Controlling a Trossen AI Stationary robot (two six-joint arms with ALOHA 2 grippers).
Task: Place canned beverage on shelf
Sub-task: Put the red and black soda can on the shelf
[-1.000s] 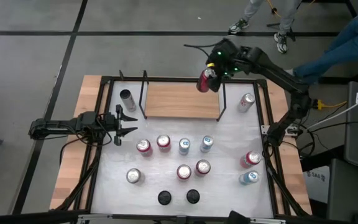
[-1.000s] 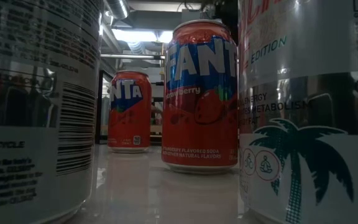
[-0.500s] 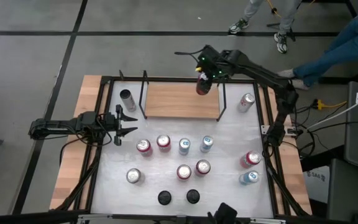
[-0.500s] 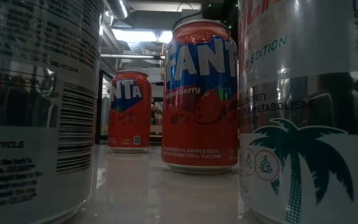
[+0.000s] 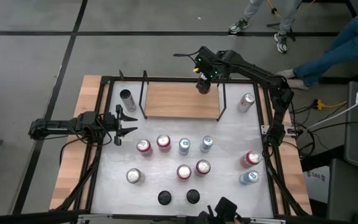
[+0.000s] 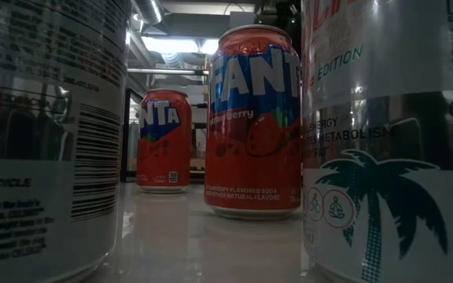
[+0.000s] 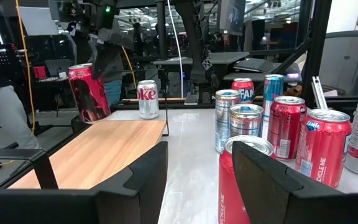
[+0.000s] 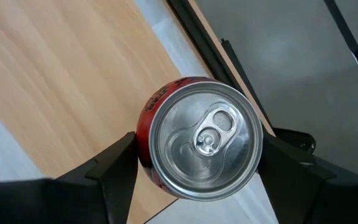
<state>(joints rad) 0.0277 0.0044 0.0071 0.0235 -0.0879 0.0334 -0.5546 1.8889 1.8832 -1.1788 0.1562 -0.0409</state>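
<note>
Right end effector (image 5: 204, 79) is over the far right corner of the shelf (image 5: 179, 101), fingers clamped on either side of a red can (image 8: 199, 146), top up. In the left wrist view the red can hangs slightly tilted at the shelf's far end. Left end effector (image 5: 125, 124) waits just left of the shelf on the desk (image 5: 229, 146), fingers spread apart.

Two black-topped cans stand near the table's (image 5: 229, 146) front edge.
</note>
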